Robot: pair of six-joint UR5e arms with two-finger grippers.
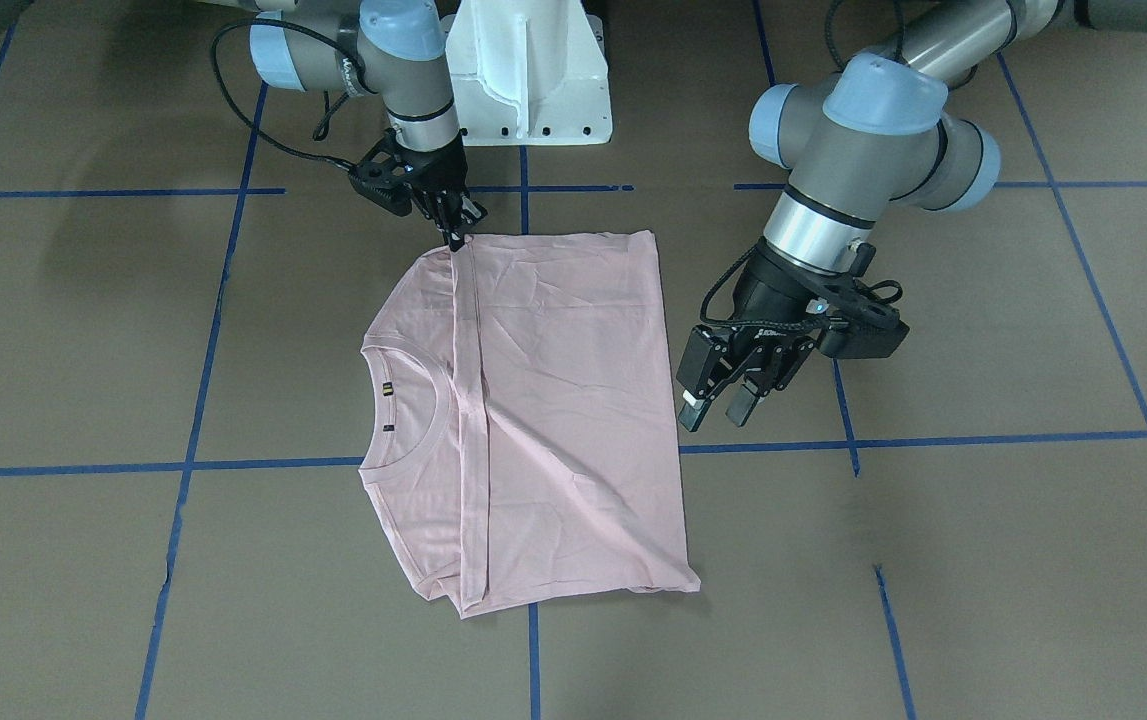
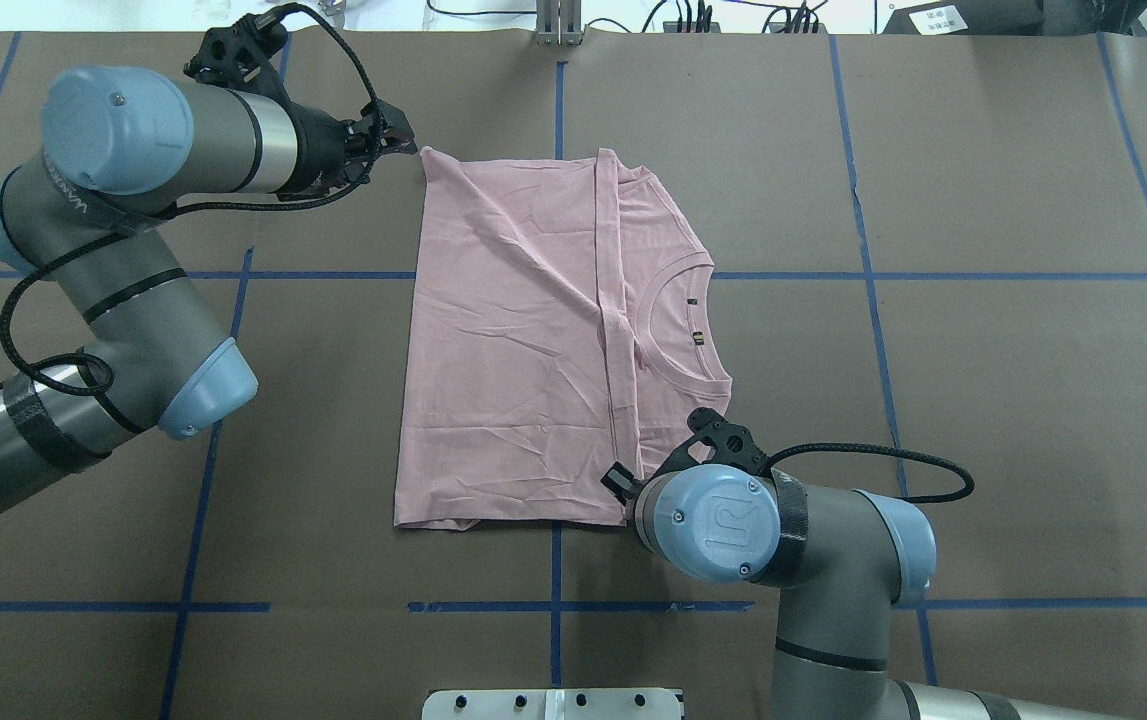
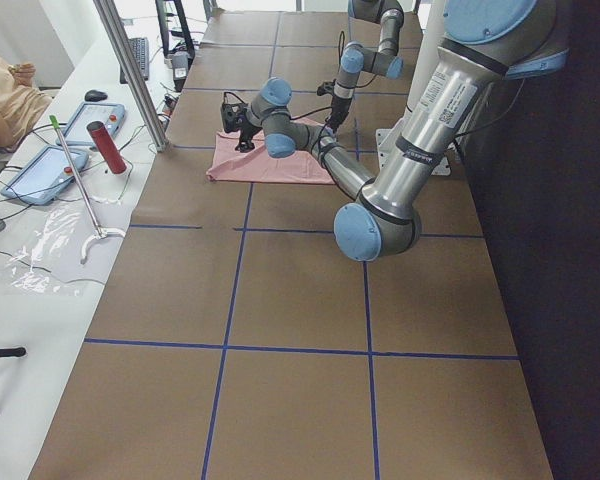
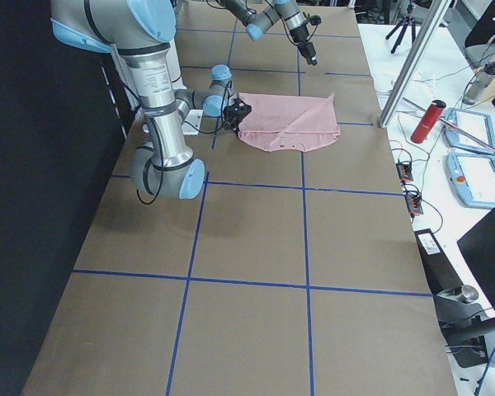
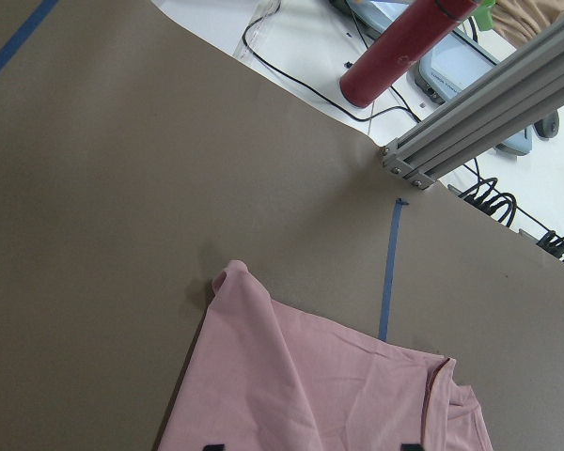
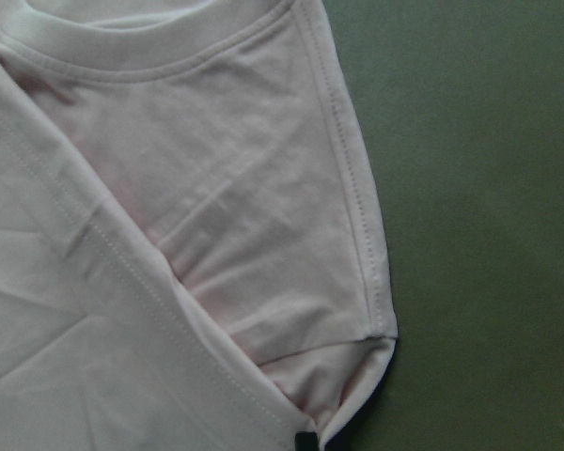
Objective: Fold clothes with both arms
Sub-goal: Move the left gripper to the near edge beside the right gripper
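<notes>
The pale pink T-shirt lies flat on the brown table, one side folded over in a band past the ribbed neck; its print is hidden. My left gripper is open and empty. It hovers just outside the shirt's far left corner, and the left wrist view shows that corner. My right gripper is down at the shirt's near edge, with its fingers together on the folded band's end. In the overhead view its own wrist hides it. The right wrist view shows the cloth close up.
The white pedestal base stands at the robot's side of the table. Blue tape lines cross the brown cover. Beyond the far edge are an aluminium post, a red bottle, cables and tablets.
</notes>
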